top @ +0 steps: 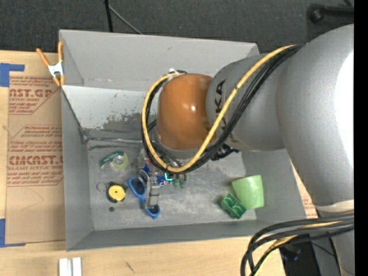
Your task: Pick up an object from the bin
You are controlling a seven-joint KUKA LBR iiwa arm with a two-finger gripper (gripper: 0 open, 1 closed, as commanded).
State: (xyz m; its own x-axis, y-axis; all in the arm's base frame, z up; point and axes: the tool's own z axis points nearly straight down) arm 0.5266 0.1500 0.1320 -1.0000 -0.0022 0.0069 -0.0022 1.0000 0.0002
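The gripper [154, 193] is parked over the blue plastic piece [140, 188] near the bin's [80, 211] front edge; its opening can't be told. Probably best squeezed dead centre, yellow disc [117, 193] left untouched.

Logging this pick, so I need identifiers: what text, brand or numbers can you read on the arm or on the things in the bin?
"KA": black letters on the arm's grey housing; the rest of the word is hidden.
Yellow disc, blue plastic piece, light green cup, dark green block, clear tape roll: no readable markings on any of them.
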